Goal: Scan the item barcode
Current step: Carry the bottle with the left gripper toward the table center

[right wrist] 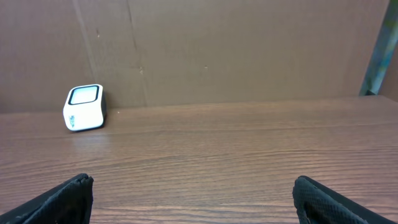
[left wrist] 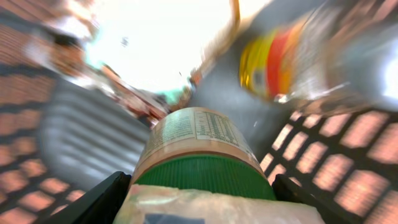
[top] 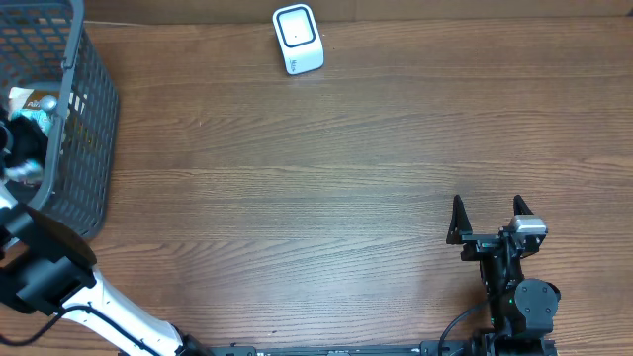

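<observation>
My left gripper [left wrist: 202, 186] is down inside the dark mesh basket [top: 91, 119] at the table's left edge. Its two black fingers press the sides of a jar [left wrist: 196, 134] with a green ribbed lid and a printed label, so it is shut on that jar. The pale flat top of the lid faces the wrist camera. The white barcode scanner [top: 298, 40] stands at the far middle of the table, also in the right wrist view [right wrist: 85, 107]. My right gripper [top: 488, 213] rests open near the front right, with only bare table between its fingers.
The basket holds more goods: a bottle with a yellow and red label [left wrist: 280, 62] and other blurred packets. The basket's mesh walls [left wrist: 323, 162] close in around the left gripper. A brown cardboard wall [right wrist: 236, 50] backs the wooden table [top: 326, 198].
</observation>
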Robot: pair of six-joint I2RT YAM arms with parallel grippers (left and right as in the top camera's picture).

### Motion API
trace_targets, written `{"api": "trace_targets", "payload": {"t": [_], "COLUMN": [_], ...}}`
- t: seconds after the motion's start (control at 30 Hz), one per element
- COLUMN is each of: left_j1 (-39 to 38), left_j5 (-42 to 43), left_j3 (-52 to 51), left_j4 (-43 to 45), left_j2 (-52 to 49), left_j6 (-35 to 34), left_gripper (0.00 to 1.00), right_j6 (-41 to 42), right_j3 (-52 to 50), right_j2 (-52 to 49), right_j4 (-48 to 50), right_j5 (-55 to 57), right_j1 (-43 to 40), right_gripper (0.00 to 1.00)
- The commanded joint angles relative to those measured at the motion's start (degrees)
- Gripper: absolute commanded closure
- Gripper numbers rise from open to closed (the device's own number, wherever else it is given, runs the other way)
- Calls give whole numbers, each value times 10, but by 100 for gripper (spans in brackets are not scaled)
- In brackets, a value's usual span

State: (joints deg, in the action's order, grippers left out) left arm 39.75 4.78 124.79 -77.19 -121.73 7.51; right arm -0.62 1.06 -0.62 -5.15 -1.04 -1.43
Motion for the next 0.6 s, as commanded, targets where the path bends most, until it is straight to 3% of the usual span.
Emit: {"api": "trace_targets", "payload": {"t": [0.0, 0.3, 0.57], "left_j1": [-4, -15, -129], "left_j5": [-5, 60, 64], "left_j3": [88, 151, 151], "left_j4": [-12, -19, -95], "left_j2": [73, 193, 230], "left_j6": [-47, -116, -124], "left_gripper": [39, 42, 44], "right_j6": [2, 2, 2], "right_j3": [-6, -6, -6], "right_j2": [5, 5, 5], "right_j4": [3, 3, 3], "right_j5": [6, 6, 6], "right_j1": [-2, -2, -2], "right_gripper": [0, 0, 0]}}
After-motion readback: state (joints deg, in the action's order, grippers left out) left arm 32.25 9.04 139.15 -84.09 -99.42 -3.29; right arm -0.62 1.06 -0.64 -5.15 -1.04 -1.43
